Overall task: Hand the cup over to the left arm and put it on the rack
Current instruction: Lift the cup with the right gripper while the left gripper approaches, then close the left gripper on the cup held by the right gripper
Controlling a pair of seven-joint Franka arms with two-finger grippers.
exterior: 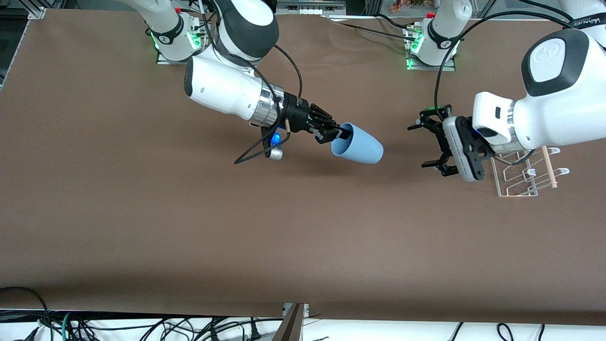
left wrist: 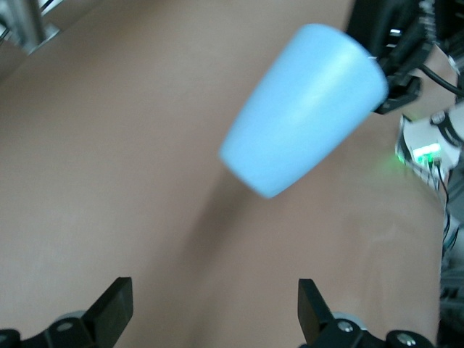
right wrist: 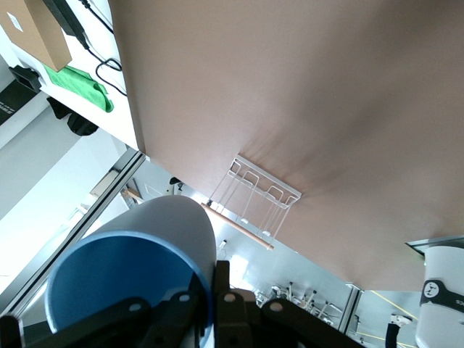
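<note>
My right tool (exterior: pixel 333 133) pinches the rim of the blue cup (exterior: pixel 358 144), tipped sideways over the surface (exterior: pixel 189 227). Nothing is inside it. My left tool (exterior: pixel 428 146) hangs wide open by the rack (exterior: pixel 525 177), holding nothing.

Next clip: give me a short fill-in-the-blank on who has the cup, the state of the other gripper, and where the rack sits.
1. The small light-blue plastic cup is held at its rim by the ____ gripper, above the brown table.
2. The left gripper faces the cup with its fingers ____.
3. The clear acrylic and white wire rack stands at the ____ arm's end of the table.

Missing words: right; open; left
</note>
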